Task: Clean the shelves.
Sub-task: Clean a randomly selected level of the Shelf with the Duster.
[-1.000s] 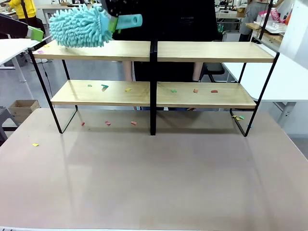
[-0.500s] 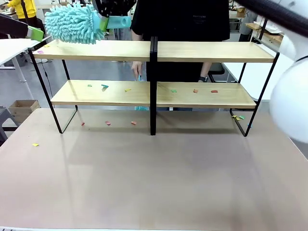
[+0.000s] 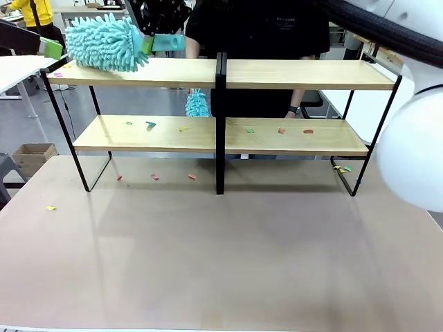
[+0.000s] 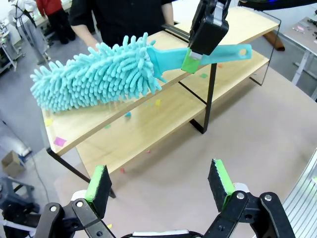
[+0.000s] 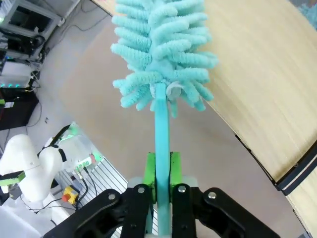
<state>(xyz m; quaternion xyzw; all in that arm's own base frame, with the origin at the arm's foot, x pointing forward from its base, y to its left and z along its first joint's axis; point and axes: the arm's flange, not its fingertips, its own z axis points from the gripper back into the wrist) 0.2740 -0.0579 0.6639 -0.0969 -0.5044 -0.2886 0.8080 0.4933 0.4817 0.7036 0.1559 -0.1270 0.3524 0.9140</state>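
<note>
The shelves [image 3: 291, 74] stand across the far half of the table, light wood boards on a black frame. My right gripper [image 3: 156, 28] reaches over from the right and is shut on the handle of a turquoise fluffy duster [image 3: 102, 43], whose head rests on the upper left board. In the right wrist view the duster [image 5: 163, 54] points straight out from the right gripper [image 5: 161, 171], over the board [image 5: 262, 74]. My left gripper [image 4: 159, 184] hovers open and empty, off the rack's left end, looking at the duster [image 4: 96, 74] and the shelves [image 4: 148, 114].
Small coloured paper scraps [image 3: 280, 130] lie on the lower boards, with more scraps [image 3: 155, 177] on the table under the rack and one [image 3: 50, 207] at the left. A person in black stands behind the rack holding a second small turquoise duster [image 3: 196, 104].
The duster shifted left and dropped a little onto the upper left board. My right arm came into the picture's right side. Behind the rack, the person's small duster rose into sight.
</note>
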